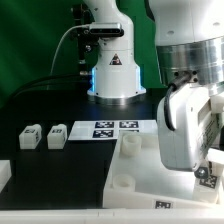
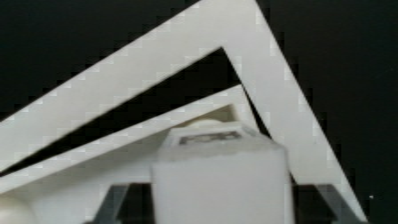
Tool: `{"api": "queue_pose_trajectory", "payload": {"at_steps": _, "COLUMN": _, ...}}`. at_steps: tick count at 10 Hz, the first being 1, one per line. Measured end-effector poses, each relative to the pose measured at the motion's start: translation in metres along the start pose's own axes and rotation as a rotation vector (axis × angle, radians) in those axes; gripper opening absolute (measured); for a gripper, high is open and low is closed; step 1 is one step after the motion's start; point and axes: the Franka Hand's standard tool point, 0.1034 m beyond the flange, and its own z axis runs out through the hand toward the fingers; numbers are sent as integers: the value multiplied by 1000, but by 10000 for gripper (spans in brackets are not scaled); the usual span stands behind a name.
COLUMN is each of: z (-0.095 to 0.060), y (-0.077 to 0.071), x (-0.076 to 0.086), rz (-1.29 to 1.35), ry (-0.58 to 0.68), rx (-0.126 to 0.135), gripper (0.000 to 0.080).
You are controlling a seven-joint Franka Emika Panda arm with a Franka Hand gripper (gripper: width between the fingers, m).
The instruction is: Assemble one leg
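Observation:
In the wrist view a white leg (image 2: 217,170) with a tag at its far end sits between my dark fingers (image 2: 125,200). My gripper (image 2: 217,205) is shut on it. Beyond it the large white panel's raised rim (image 2: 267,70) forms a corner. In the exterior view my gripper (image 1: 206,178) hangs at the exterior view's lower right, over the panel's (image 1: 140,190) near corner, and the held leg is mostly hidden there. Two loose legs (image 1: 28,135) (image 1: 57,134) lie on the table at the exterior view's left. A low round white socket (image 1: 131,145) stands at the panel's far corner.
The marker board (image 1: 105,130) lies behind the panel. The robot's white base (image 1: 113,75) stands at the back with black cables at its left. A white block edge (image 1: 4,176) shows at the exterior view's far left.

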Motion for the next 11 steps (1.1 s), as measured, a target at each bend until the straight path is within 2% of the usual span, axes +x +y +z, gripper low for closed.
{"api": "queue_pose_trajectory", "payload": {"at_steps": 1, "z": 0, "y": 0, "x": 0, "rz": -1, "ry": 1, "rx": 0, "gripper": 463}}
{"api": "queue_pose_trajectory", "payload": {"at_steps": 2, "z": 1, "y": 0, "x": 0, "rz": -3, "ry": 1, "rx": 0, "gripper": 583}}
{"api": "queue_pose_trajectory", "payload": {"at_steps": 3, "z": -1, "y": 4, "x": -1, "rz": -9, "ry": 0, "rx": -3, "gripper": 583}}
{"api": "queue_pose_trajectory", "payload": {"at_steps": 4, "z": -11, "y": 11, "x": -9, "rz": -6, "ry": -11, "rx": -2, "gripper": 635}}
{"api": "queue_pose_trajectory", "payload": {"at_steps": 5, "z": -30, "y": 19, "x": -23, "rz": -25, "ry": -31, "rx": -4, "gripper": 645}}
{"api": "queue_pose_trajectory", "payload": {"at_steps": 6, "z": -47, "y": 25, "x": -35, "rz": -44, "ry": -42, "rx": -38, "gripper": 645}}
{"api": "queue_pose_trajectory", "payload": {"at_steps": 7, "z": -56, "y": 24, "x": -44, "rz": -58, "ry": -47, "rx": -59, "gripper": 648}}
{"api": "queue_pose_trajectory", "payload": {"at_steps": 11, "z": -52, "y": 23, "x": -42, "rz": -65, "ry": -44, "rx": -57, "gripper": 648}}
